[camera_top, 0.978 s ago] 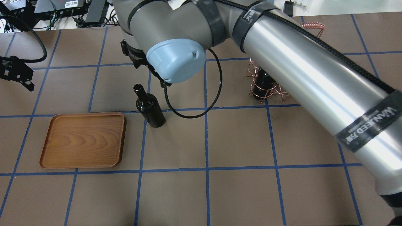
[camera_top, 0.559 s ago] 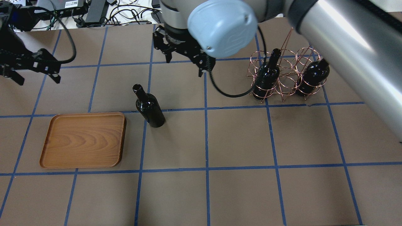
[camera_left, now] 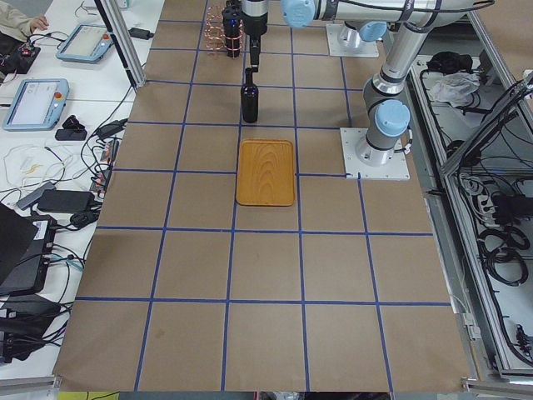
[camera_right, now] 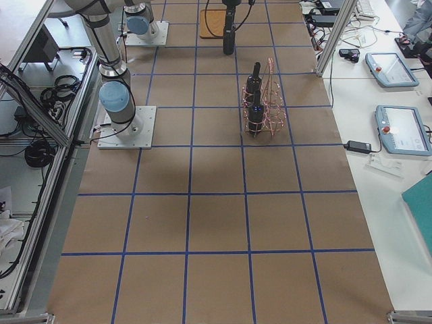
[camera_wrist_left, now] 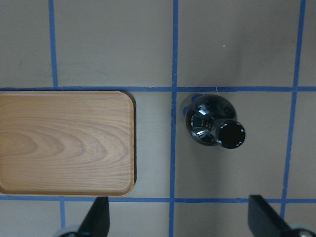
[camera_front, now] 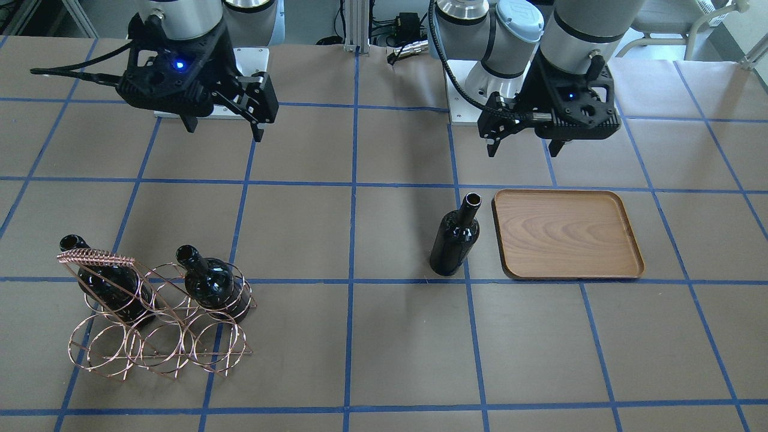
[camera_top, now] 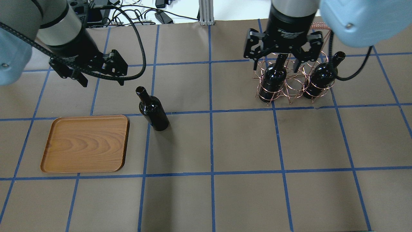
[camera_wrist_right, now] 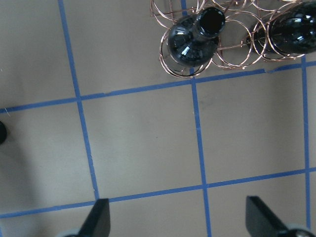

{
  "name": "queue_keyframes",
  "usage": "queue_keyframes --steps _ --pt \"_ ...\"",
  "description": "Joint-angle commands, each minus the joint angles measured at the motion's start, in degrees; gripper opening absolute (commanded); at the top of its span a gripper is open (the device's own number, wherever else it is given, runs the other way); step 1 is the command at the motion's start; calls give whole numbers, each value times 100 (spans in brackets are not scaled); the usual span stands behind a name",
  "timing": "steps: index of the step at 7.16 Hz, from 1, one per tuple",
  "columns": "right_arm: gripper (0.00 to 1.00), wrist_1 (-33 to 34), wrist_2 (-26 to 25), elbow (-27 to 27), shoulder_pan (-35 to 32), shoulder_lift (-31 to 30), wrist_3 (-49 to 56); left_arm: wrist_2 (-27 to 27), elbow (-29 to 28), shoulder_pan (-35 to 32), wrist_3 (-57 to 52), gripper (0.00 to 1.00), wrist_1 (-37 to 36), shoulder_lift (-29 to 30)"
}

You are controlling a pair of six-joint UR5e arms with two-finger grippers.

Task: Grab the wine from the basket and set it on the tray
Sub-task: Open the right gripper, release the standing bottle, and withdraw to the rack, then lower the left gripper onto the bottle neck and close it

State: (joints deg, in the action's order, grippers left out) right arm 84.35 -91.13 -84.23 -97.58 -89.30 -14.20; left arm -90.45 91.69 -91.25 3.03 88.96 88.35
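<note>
One wine bottle [camera_top: 154, 109] stands upright on the table just right of the empty wooden tray [camera_top: 85, 143]. It also shows in the left wrist view [camera_wrist_left: 213, 126], next to the tray [camera_wrist_left: 64, 143]. The copper wire basket [camera_top: 291, 87] holds two more bottles, one on its left [camera_top: 273, 79] and one on its right [camera_top: 318, 80]. My left gripper [camera_top: 102, 80] is open and empty, high up behind the tray and the standing bottle. My right gripper [camera_top: 276, 68] is open and empty, high up on my side of the basket.
The basket's coiled handle bar [camera_front: 96, 259] rises above its bottles. Cables and electronics [camera_top: 128, 13] lie past the table's far edge. The two arm bases [camera_front: 474, 78] stand at the robot's side of the table.
My right arm has swung from over the table's middle to my side of the basket. My left gripper has come in from the far left towards the standing bottle. The bottles and tray have not moved.
</note>
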Motion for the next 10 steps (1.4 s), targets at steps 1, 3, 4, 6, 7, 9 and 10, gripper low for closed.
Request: queue_keyframes --steps 1,3,4,6,7,9,10 --pt "100 412 33 -436 309 -421 453 195 155 -252 374 100 -448 199" --pt "100 557 -1 -123 423 -369 470 204 567 -271 365 99 -1087 453" --pt "100 530 16 -129 424 -395 488 204 787 -271 356 99 -1361 559" --pt "100 486 25 -138 415 -404 514 195 868 -279 339 99 -1381 657" --pt "100 495 77 -138 406 -404 532 195 860 -279 330 98 -1546 718" --pt "100 477 25 -138 406 -422 550 195 868 -279 225 67 -1566 832" --pt "100 477 16 -138 415 -456 558 203 868 -279 190 67 -1548 841"
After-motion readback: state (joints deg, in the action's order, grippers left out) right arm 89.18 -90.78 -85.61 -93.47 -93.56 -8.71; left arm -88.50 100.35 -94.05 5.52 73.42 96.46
